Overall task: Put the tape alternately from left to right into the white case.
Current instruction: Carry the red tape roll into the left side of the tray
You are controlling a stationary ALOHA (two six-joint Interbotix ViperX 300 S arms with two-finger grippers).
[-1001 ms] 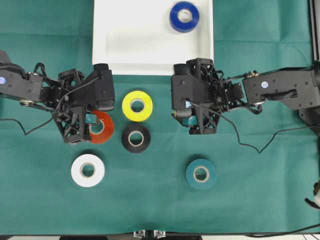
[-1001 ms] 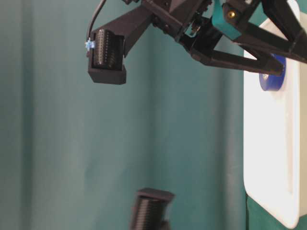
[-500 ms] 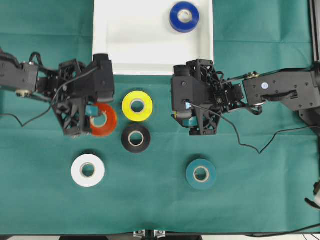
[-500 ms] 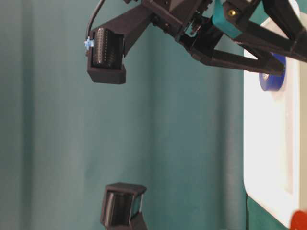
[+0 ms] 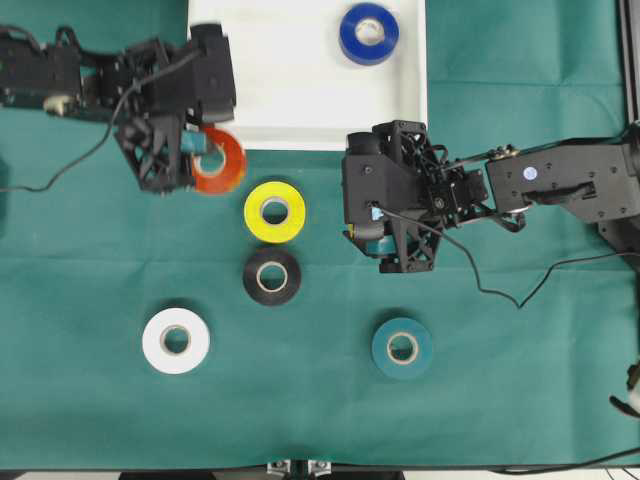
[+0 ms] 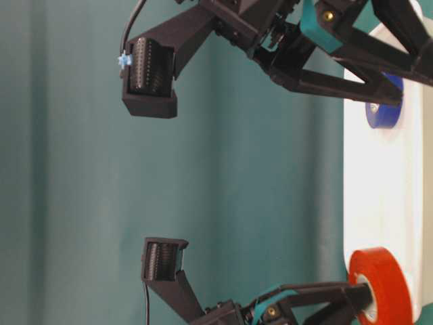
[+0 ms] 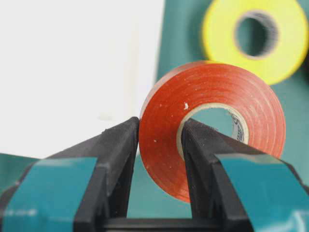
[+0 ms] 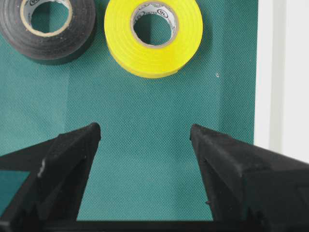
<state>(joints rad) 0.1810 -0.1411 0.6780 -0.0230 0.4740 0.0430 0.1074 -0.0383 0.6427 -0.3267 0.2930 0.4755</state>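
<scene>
Even, bright overhead lighting; shadows soft and short under rolls on green cloth table cover [image 5: 320, 420]. Large shallow white plastic tray [image 5: 290, 100] near blown out, almost featureless in left wrist view. Black left arm [image 5: 60, 75] motion-blurred in overhead view. Left wrist view: yellow ring-shaped tape roll [image 7: 256, 38] out of focus.

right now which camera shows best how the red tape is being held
The left wrist view: the left hand pinches the red tape through its wall, one finger inside the core. Overhead, the hand covers part of the roll near the white case. The table-level view shows it only low at the edge. The right wrist view misses it.
</scene>
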